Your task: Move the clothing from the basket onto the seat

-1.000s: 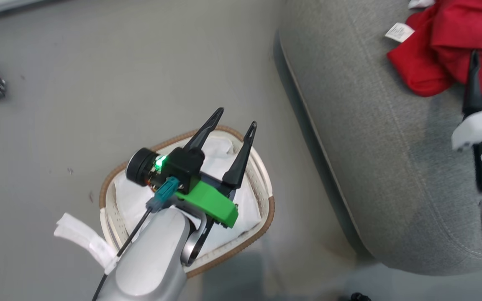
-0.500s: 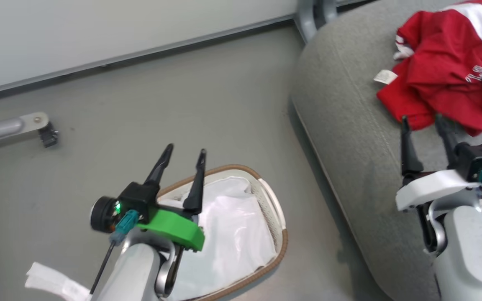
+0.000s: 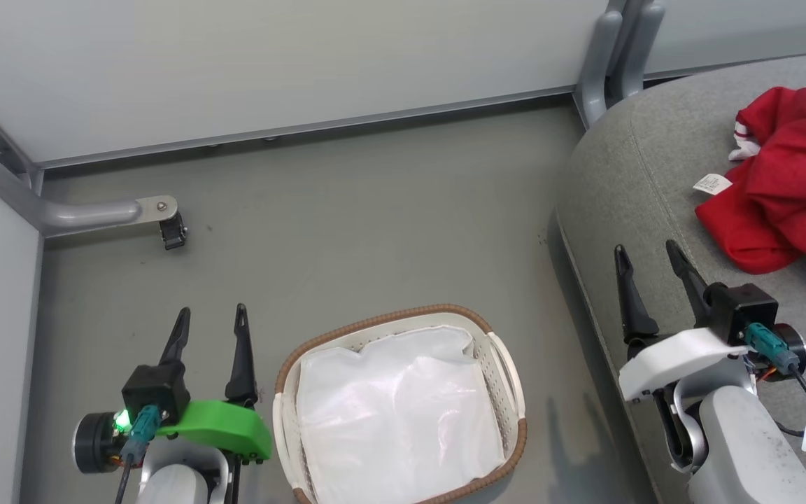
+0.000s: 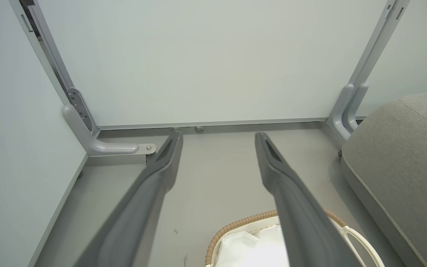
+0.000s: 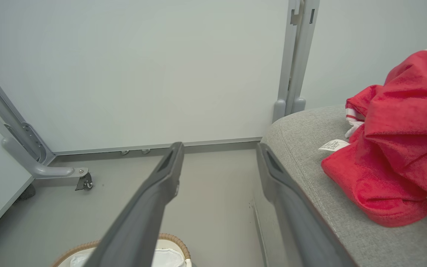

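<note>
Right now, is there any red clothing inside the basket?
No, the basket holds just its white liner, while the red clothing lies on the grey seat.

Crumpled red clothing (image 3: pixel 791 185) lies on grey seat (image 3: pixel 655 175); white-lined basket (image 3: pixel 494 346) floor-bound.

One basket (image 3: pixel 382 318), one seat (image 3: pixel 627 175), two hands (image 3: pixel 212 309) (image 3: pixel 644 246)

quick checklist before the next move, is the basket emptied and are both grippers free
1. Red fabric out of the basket: ok, white liner inside, no red seen.
2. The clothing on the seat: ok, heaped on the cushion.
3. The left gripper open, nothing held: ok.
4. The right gripper open, nothing held: ok.
5. Nothing hidden under the liner: cannot tell.
</note>
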{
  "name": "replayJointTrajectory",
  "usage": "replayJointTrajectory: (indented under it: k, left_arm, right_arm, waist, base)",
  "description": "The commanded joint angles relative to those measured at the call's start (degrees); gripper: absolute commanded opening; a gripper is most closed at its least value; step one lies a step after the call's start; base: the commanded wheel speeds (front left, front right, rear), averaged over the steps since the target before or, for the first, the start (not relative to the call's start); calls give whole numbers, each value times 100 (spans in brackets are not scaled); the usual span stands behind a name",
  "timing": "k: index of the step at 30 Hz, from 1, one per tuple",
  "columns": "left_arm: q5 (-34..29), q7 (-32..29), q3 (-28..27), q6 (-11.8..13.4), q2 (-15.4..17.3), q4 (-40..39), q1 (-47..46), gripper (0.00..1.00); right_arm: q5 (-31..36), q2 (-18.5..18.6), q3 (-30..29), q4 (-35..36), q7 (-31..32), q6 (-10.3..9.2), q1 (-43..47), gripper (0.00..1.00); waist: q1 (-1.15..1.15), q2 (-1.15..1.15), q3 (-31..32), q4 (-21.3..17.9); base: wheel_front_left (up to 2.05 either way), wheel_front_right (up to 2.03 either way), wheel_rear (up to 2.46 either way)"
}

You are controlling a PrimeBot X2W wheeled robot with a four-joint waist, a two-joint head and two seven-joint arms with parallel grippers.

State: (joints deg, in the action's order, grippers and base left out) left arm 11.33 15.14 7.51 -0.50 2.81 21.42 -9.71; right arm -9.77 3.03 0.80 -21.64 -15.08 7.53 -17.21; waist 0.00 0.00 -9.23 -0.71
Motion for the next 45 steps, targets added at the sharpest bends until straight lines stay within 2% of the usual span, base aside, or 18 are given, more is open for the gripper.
replayJointTrajectory:
  k: [1, 9, 21, 22, 26, 45]
  left_arm:
    - [-34, -1, -93, 24, 16, 7, 138, 100]
    - [-87, -1, -440, 10, 16, -29, 546, 100]
    - [271, -1, -497, -189, 16, -50, 939, 100]
    - [274, -1, -495, -183, 0, -51, 850, 0]
    - [350, -36, -513, -188, -22, 130, 845, 0]
    - [2248, -552, -726, -318, -13, -95, 714, 0]
  right_arm:
    - [-63, 5, 33, -42, -10, -8, 131, 100]
    - [-215, 6, 204, -74, -10, -8, 496, 100]
    - [-356, 5, 281, -152, -10, -8, 869, 100]
    - [-334, -18, 285, -148, 0, 0, 817, 0]
    - [-412, -51, 270, -302, 40, 0, 901, 0]
    - [-2331, -39, 25, -25, 557, -1, 953, 0]
  waist:
    - [0, 0, 170, 133]
    - [0, 0, 457, 189]
    - [0, 0, 693, 217]
    - [0, 0, 695, 216]
    - [0, 0, 700, 216]
    - [0, 0, 731, 194]
  base:
    - [0, 0, 0]
    - [0, 0, 0]
    - [0, 0, 0]
    - [0, 0, 0]
    - [0, 0, 0]
    - [0, 0, 0]
